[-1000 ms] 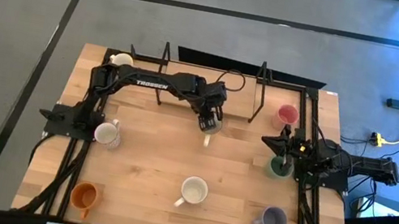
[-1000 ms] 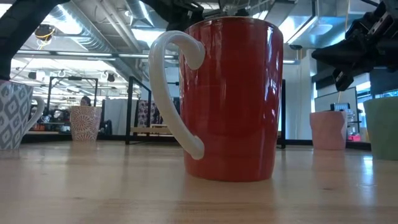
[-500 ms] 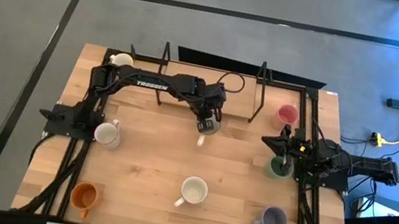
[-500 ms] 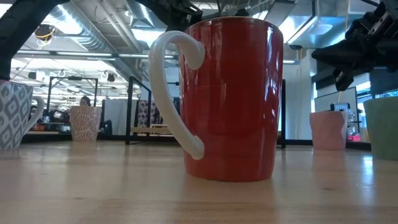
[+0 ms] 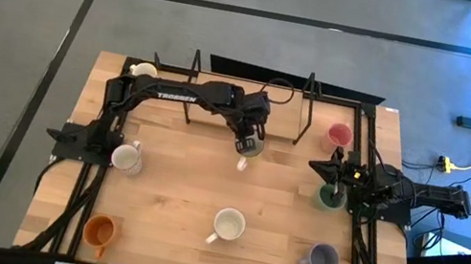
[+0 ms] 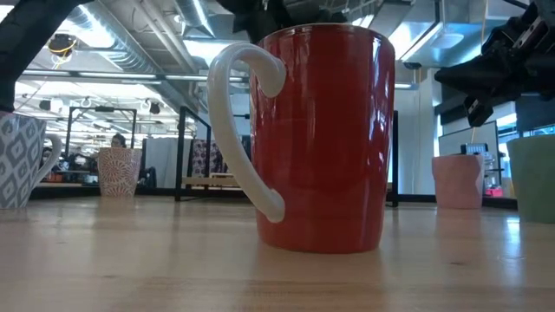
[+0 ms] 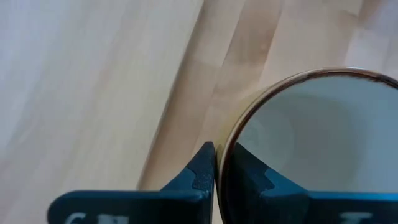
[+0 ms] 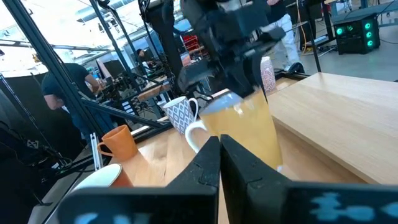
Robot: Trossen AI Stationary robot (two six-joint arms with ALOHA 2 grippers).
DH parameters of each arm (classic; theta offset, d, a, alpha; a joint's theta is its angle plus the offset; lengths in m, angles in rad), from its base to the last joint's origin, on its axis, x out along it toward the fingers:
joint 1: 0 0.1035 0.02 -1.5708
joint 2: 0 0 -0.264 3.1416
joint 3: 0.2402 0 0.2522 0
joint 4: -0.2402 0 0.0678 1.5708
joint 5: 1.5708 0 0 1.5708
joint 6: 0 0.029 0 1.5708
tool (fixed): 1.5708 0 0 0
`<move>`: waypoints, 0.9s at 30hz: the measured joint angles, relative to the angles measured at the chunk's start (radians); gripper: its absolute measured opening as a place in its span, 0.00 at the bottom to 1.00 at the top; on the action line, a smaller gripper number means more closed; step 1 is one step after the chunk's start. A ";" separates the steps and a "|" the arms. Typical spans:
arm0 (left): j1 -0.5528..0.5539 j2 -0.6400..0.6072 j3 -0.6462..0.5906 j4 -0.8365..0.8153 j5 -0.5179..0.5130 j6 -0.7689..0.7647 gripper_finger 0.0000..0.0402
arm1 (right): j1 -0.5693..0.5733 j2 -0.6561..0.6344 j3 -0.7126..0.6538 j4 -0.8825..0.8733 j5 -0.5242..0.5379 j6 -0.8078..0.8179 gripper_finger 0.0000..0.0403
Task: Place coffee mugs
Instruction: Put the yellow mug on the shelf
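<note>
The left gripper [image 5: 248, 146] is extended to the 12 o'clock half of the worktop [image 5: 177, 190], near the centre, with its jaws pinching the rim of a cream mug [image 7: 311, 143]; one finger sits outside the wall, the other inside, as the left wrist view shows. The right gripper [image 5: 333, 174] rests at the 3 o'clock edge, jaws pressed together on nothing, above the green mug [image 5: 330, 197]. The remaining mugs stand well apart on the worktop: a pink mug [image 5: 339, 136] at 2 o'clock, a purple-grey mug [image 5: 322, 258] at 4 o'clock, a red mug [image 5: 228, 224] at 6 o'clock, an orange mug [image 5: 100, 230] at 7 o'clock, a patterned mug [image 5: 126, 157] at 9 o'clock, and a cream one [image 5: 142, 70] at 11 o'clock
</note>
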 joint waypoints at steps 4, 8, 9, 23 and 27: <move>0.004 -0.011 0.070 -0.038 -0.017 0.019 0.05 | 0.000 0.000 0.000 0.000 0.000 0.000 0.00; 0.032 -0.036 0.133 -0.105 -0.057 0.041 0.05 | 0.000 0.000 0.000 0.000 0.000 0.000 0.00; 0.044 -0.039 0.146 -0.107 -0.066 0.042 0.05 | 0.000 0.000 0.000 0.000 0.000 0.000 0.00; 0.350 -0.045 0.216 -0.244 -0.107 0.152 0.05 | 0.000 0.001 0.000 0.000 0.001 0.002 0.00; 0.444 -0.045 0.216 -0.250 -0.109 0.204 0.05 | 0.000 0.001 0.000 0.000 0.002 0.007 0.00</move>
